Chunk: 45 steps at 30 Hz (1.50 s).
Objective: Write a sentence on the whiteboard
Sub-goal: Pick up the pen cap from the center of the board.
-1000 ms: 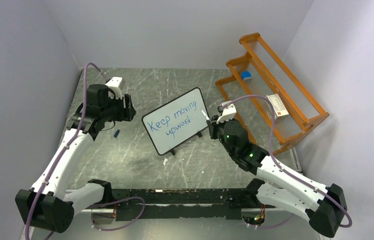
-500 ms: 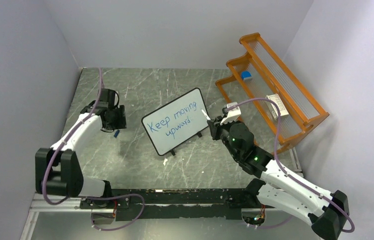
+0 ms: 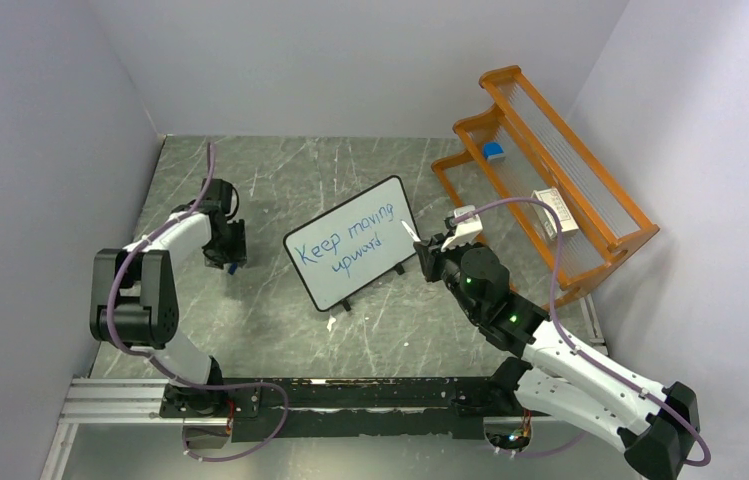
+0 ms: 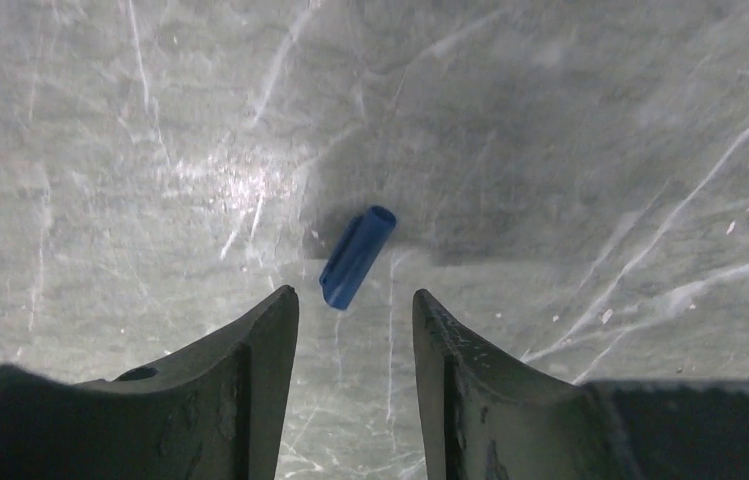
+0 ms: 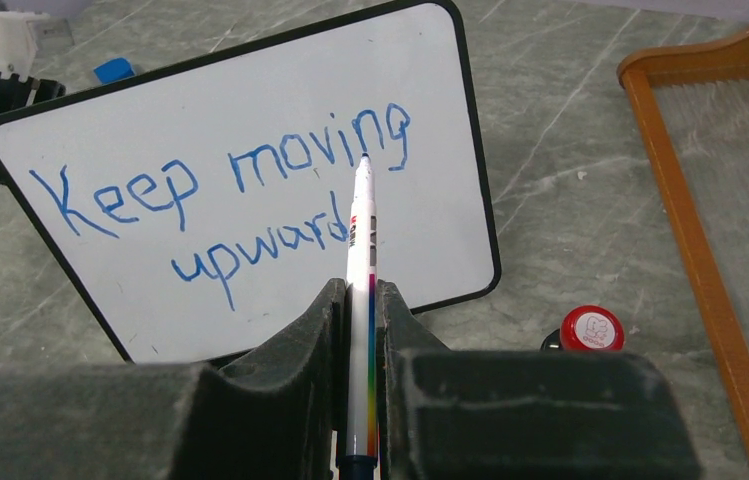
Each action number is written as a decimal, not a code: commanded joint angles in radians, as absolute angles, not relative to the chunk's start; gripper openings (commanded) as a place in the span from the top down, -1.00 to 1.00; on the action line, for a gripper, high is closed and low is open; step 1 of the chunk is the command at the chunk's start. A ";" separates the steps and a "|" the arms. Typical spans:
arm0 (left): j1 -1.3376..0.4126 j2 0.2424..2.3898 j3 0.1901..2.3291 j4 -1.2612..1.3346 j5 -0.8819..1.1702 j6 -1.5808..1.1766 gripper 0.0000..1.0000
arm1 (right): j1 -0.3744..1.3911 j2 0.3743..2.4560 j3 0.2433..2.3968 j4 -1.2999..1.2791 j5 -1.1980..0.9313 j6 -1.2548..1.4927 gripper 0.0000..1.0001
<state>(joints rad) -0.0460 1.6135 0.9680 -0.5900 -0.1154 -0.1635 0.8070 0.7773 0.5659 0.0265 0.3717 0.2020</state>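
Observation:
The whiteboard (image 3: pixel 342 286) stands tilted at mid-table and fills the right wrist view (image 5: pixel 435 235). The sentence (image 3: pixel 348 240), "Keep moving upward", is written on it in blue in two lines (image 5: pixel 220 190). My right gripper (image 3: pixel 428 256) is shut on a white marker (image 5: pixel 360 235). The marker tip (image 3: pixel 409 230) is at the board's right edge, near the "g" of "moving". My left gripper (image 3: pixel 229 257) is open and points down at the table. A small blue marker cap (image 4: pixel 357 257) lies just beyond its fingertips (image 4: pixel 280 310). The cap also shows in the top view (image 3: pixel 234 267).
An orange rack (image 3: pixel 560 160) stands at the back right, holding a blue item (image 3: pixel 493 151) and a white box (image 3: pixel 556 211). A red-topped object (image 5: pixel 591 329) sits on the table right of the board. Walls close in the table on three sides.
My left arm has folded back and its gripper has dropped low over the blue cap. My right arm and the marker have barely moved.

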 commanded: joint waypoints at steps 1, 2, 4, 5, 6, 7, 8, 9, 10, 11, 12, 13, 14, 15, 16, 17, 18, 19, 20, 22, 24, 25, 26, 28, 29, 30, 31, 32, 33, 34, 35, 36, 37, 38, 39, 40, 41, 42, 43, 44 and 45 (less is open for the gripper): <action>-0.033 1.654 1.008 -0.553 -0.075 -0.124 0.02 | 0.803 0.773 0.555 0.056 0.365 0.210 1.00; -0.034 1.663 1.009 -0.553 -0.063 -0.121 0.04 | 0.803 0.773 0.555 0.057 0.365 0.210 1.00; -0.032 1.681 1.009 -0.561 -0.045 -0.117 0.10 | 0.802 0.773 0.555 0.057 0.365 0.210 1.00; -0.033 1.686 1.007 -0.565 -0.035 -0.115 0.12 | 0.804 0.773 0.556 0.055 0.366 0.210 1.00; -0.033 1.687 1.004 -0.567 -0.026 -0.116 0.15 | 0.803 0.773 0.557 0.053 0.368 0.210 1.00; -0.033 1.684 0.999 -0.568 -0.014 -0.117 0.19 | 0.802 0.772 0.557 0.052 0.369 0.210 1.00; -0.033 1.678 0.993 -0.568 -0.010 -0.117 0.23 | 0.802 0.770 0.556 0.053 0.371 0.210 1.00; -0.033 1.669 0.985 -0.566 0.005 -0.117 0.27 | 0.803 0.768 0.556 0.052 0.373 0.210 1.00; -0.032 1.662 0.977 -0.566 0.012 -0.118 0.28 | 0.803 0.766 0.555 0.054 0.373 0.210 1.00; -0.034 1.657 0.970 -0.566 0.018 -0.117 0.32 | 0.803 0.767 0.554 0.054 0.372 0.210 1.00; -0.034 1.653 0.964 -0.567 0.024 -0.115 0.37 | 0.803 0.768 0.556 0.052 0.373 0.210 1.00; -0.033 1.652 0.959 -0.568 0.032 -0.115 0.39 | 0.803 0.770 0.557 0.051 0.374 0.211 1.00; -0.032 1.652 0.955 -0.565 0.028 -0.116 0.39 | 0.802 0.770 0.558 0.051 0.374 0.210 1.00; -0.032 1.653 0.955 -0.565 0.019 -0.119 0.39 | 0.803 0.770 0.558 0.051 0.374 0.211 1.00; -0.033 1.657 0.959 -0.566 0.006 -0.122 0.38 | 0.802 0.769 0.557 0.051 0.374 0.210 1.00; -0.033 1.666 0.967 -0.567 0.002 -0.125 0.38 | 0.803 0.767 0.557 0.052 0.375 0.210 1.00; -0.033 1.678 0.974 -0.570 0.002 -0.127 0.39 | 0.803 0.767 0.555 0.053 0.374 0.210 1.00; -0.032 1.691 0.982 -0.573 0.002 -0.126 0.41 | 0.803 0.768 0.556 0.052 0.374 0.209 1.00; -0.033 1.701 0.988 -0.574 0.002 -0.126 0.43 | 0.803 0.768 0.557 0.051 0.374 0.211 1.00; -0.032 1.711 0.991 -0.574 0.002 -0.124 0.44 | 0.802 0.767 0.556 0.050 0.377 0.210 1.00; -0.033 1.712 0.987 -0.572 0.002 -0.126 0.45 | 0.803 0.764 0.555 0.049 0.376 0.210 1.00; -0.034 1.711 0.986 -0.570 0.002 -0.126 0.45 | 0.802 0.764 0.554 0.051 0.376 0.210 1.00; -0.032 1.712 0.986 -0.568 0.002 -0.126 0.45 | 0.804 0.765 0.554 0.051 0.376 0.209 1.00; -0.033 1.718 0.988 -0.566 0.002 -0.127 0.46 | 0.803 0.768 0.557 0.049 0.373 0.209 1.00; -0.033 1.724 0.991 -0.566 0.002 -0.126 0.47 | 0.803 0.771 0.558 0.049 0.372 0.210 1.00; -0.033 1.730 0.994 -0.565 0.002 -0.127 0.47 | 0.803 0.772 0.558 0.049 0.373 0.208 1.00; -0.033 1.733 0.996 -0.562 0.002 -0.127 0.48 | 0.803 0.774 0.559 0.050 0.371 0.208 1.00; -0.033 1.736 0.997 -0.561 0.002 -0.126 0.49 | 0.803 0.776 0.560 0.049 0.370 0.207 1.00; -0.033 1.738 1.000 -0.559 0.002 -0.128 0.54 | 0.803 0.776 0.560 0.050 0.368 0.206 1.00; -0.033 1.737 1.001 -0.558 0.010 -0.129 0.60 | 0.803 0.778 0.560 0.049 0.367 0.206 1.00; -0.033 1.735 0.999 -0.556 0.018 -0.128 0.65 | 0.803 0.778 0.560 0.050 0.365 0.206 1.00; -0.033 1.729 0.997 -0.552 0.028 -0.129 0.69 | 0.803 0.779 0.559 0.052 0.364 0.204 1.00; -0.032 1.722 0.994 -0.551 0.035 -0.130 0.72 | 0.803 0.779 0.561 0.052 0.361 0.203 1.00; -0.033 1.710 0.989 -0.550 0.043 -0.130 0.76 | 0.803 0.778 0.562 0.051 0.357 0.203 1.00; -0.034 1.699 0.985 -0.547 0.050 -0.130 0.85 | 0.804 0.779 0.563 0.051 0.351 0.201 1.00; -0.032 1.684 0.981 -0.545 0.053 -0.130 0.89 | 0.803 0.780 0.565 0.051 0.343 0.201 1.00; -0.033 1.669 0.979 -0.546 0.053 -0.132 0.90 | 0.804 0.781 0.567 0.051 0.334 0.198 1.00; -0.033 1.650 0.976 -0.546 0.054 -0.131 0.90 | 0.804 0.782 0.569 0.051 0.323 0.195 1.00; -0.033 1.627 0.974 -0.545 0.052 -0.132 0.90 | 0.804 0.785 0.571 0.050 0.313 0.192 1.00; -0.033 1.603 0.971 -0.543 0.049 -0.134 0.90 | 0.804 0.783 0.574 0.048 0.301 0.191 1.00; -0.033 1.573 0.970 -0.542 0.048 -0.135 0.90 | 0.804 0.784 0.577 0.047 0.289 0.189 1.00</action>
